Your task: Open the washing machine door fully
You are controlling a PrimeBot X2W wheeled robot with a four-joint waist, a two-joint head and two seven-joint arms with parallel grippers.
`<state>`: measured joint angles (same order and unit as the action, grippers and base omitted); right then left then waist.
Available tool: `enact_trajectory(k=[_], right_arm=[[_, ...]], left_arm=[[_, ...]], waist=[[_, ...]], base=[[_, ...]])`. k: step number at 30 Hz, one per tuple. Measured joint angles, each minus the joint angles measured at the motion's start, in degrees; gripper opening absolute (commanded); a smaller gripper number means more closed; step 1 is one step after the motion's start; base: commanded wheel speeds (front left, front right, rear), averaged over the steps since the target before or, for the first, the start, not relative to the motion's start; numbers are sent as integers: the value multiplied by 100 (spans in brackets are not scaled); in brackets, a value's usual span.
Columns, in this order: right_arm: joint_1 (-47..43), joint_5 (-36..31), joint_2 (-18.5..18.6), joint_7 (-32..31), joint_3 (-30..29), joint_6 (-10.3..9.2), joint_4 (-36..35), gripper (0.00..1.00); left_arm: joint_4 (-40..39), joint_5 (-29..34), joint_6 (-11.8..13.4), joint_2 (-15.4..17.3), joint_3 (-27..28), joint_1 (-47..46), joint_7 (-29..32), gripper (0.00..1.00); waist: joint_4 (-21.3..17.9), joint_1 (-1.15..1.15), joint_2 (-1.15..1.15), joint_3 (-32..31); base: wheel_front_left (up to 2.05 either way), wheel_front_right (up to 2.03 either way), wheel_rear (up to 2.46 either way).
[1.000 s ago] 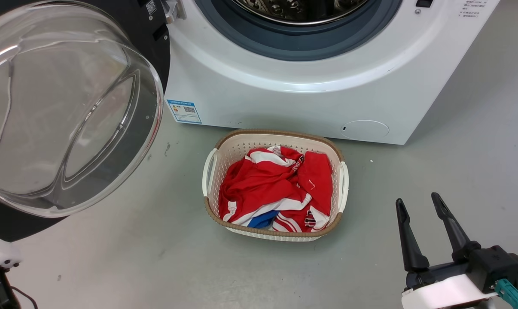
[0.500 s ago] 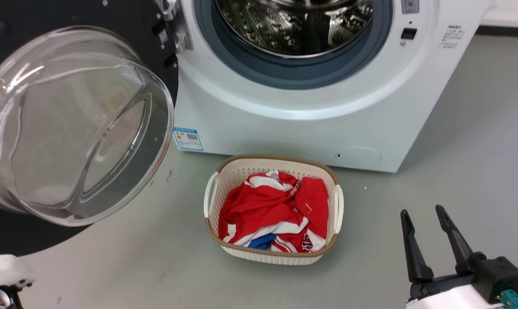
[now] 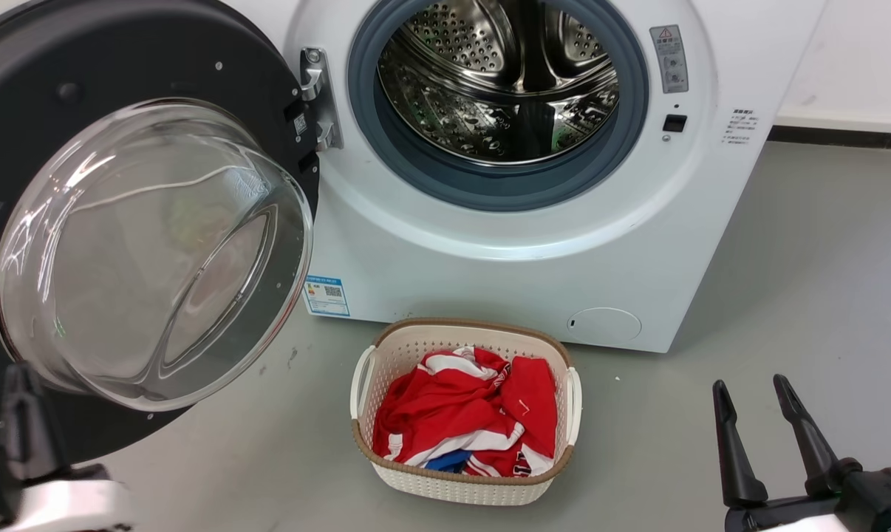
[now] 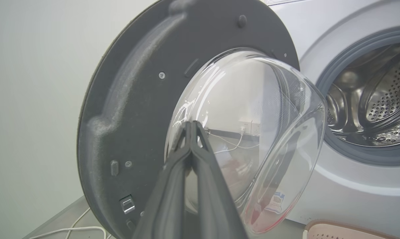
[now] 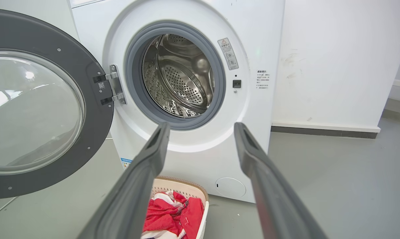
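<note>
Smooth grey floor (image 3: 822, 295), scuffed white wall (image 5: 336, 59) with a dark skirting strip (image 5: 322, 132) along its foot.

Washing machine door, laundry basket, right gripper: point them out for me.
washing machine door (image 3: 120, 66), head view, black frame above the glass
laundry basket (image 3: 453, 488), head view, front wall
right gripper (image 3: 749, 381), head view, midway between its fingertips

One washing machine (image 3: 504, 281) with one washing machine door (image 3: 120, 66), one glass bowl (image 3: 150, 251), one steel drum (image 3: 504, 81), one metal hinge (image 3: 316, 96), one round cover (image 3: 604, 325) and one blue sticker (image 3: 326, 294). One basket (image 3: 460, 323) with two white handles (image 3: 362, 380); garments (image 3: 453, 414) inside too bunched to count. Two grippers, the left gripper (image 4: 190, 127) and the right gripper (image 3: 749, 382), two fingers (image 5: 147, 172) each.
</note>
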<state>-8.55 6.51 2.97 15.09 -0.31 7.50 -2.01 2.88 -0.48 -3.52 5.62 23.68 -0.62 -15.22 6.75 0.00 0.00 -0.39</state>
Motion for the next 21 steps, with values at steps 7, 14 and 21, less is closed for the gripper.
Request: enact_trajectory(k=[7, 14, 21], right_arm=[[-102, -1, 0, 0, -34, 0, -115, 100], [-126, 0, 0, 0, -38, 0, -186, 100], [-207, 16, 0, 0, -47, 0, -194, 100]], left_arm=[[-356, 78, -154, -145, -769, 364, 0, 0], [-403, 19, -141, -232, -1348, 547, 0, 0], [-299, -78, -135, -254, -1829, 732, 0, 0]], waist=[[-114, 0, 0, -134], [-302, 0, 0, -179], [-506, 0, 0, -169]], base=[[0, 0, 0], [0, 0, 0], [0, 0, 0]])
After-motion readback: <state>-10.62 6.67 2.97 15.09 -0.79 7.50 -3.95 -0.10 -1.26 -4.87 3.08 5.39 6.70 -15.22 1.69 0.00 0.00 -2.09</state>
